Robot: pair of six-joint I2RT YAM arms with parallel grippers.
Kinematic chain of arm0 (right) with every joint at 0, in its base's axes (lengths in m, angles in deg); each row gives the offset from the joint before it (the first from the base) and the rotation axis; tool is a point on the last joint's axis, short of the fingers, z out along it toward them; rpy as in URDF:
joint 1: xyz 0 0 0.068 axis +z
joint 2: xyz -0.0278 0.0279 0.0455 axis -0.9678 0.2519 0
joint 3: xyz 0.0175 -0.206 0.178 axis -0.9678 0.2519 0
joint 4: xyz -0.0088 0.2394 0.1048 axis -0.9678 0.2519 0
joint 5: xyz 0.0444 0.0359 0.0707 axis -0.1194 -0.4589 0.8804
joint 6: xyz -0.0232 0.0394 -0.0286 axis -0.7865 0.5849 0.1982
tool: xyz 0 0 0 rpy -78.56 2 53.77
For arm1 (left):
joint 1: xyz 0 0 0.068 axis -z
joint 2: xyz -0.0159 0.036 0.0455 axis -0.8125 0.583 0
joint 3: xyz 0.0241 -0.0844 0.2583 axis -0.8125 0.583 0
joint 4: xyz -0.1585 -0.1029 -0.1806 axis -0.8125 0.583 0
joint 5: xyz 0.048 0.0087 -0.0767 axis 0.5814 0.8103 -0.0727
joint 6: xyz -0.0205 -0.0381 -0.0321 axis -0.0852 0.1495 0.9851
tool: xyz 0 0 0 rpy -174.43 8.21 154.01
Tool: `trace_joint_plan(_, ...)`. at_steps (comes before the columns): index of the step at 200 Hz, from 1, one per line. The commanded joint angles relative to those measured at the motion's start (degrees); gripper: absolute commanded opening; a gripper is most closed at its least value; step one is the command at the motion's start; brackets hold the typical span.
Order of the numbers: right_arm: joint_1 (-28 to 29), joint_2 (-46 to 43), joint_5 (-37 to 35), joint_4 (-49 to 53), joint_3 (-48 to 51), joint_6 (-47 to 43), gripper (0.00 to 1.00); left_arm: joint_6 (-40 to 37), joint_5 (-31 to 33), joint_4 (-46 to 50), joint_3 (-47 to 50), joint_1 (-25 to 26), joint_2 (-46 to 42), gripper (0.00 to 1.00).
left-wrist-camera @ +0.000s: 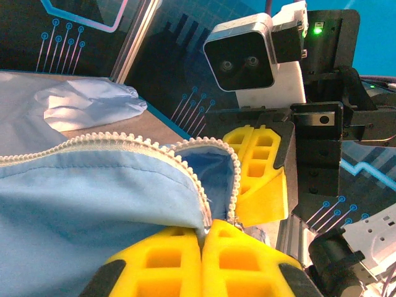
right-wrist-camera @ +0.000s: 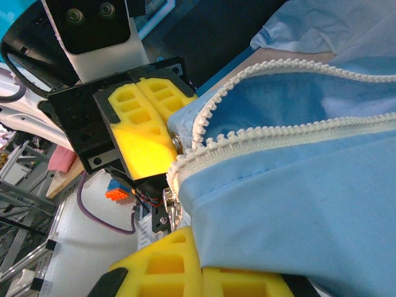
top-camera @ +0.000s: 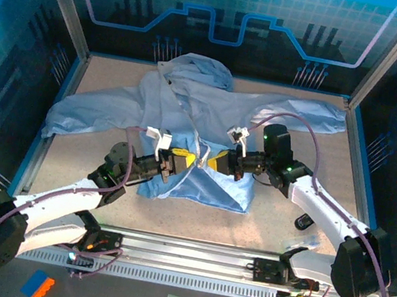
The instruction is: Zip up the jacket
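The left pincer [left-wrist-camera: 207, 230] is clamped shut on the jacket [top-camera: 190, 109] hem, right beside the white zipper teeth [left-wrist-camera: 124, 145]. The right pincer [right-wrist-camera: 199, 244], equally closed, pinches the opposite front edge. Overhead they meet mid-frame. The jacket lies spread on the counter [top-camera: 193, 221], hood [top-camera: 197, 67] at upper centre.

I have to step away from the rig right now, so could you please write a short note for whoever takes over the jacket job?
Left pincer: shut on the jacket at its bottom hem, at the foot of the zipper.
Right pincer: shut on the jacket's other front edge, close to and facing the left one.
Jacket: spread on the table, hood at the far side.
Done: both bottom corners are gripped and held side by side.
Left: the two rows of teeth stand apart above the hem, so the whole zipper is not yet closed.
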Motion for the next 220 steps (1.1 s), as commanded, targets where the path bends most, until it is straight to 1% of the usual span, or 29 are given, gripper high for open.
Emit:
trace_joint_plan(1, -0.6, 0.4, 1.9, -1.5, -0.8, -0.4, 0.0, 0.1, -0.5, -3.1, -1.1, -0.3, -1.2, 0.0)
trace_joint_plan(220, -0.6, 1.8, 1.3, -5.0, -1.4, 1.8, 0.0, 3.1, -1.7, -6.9, 2.5, -0.2, -0.2, 0.0)
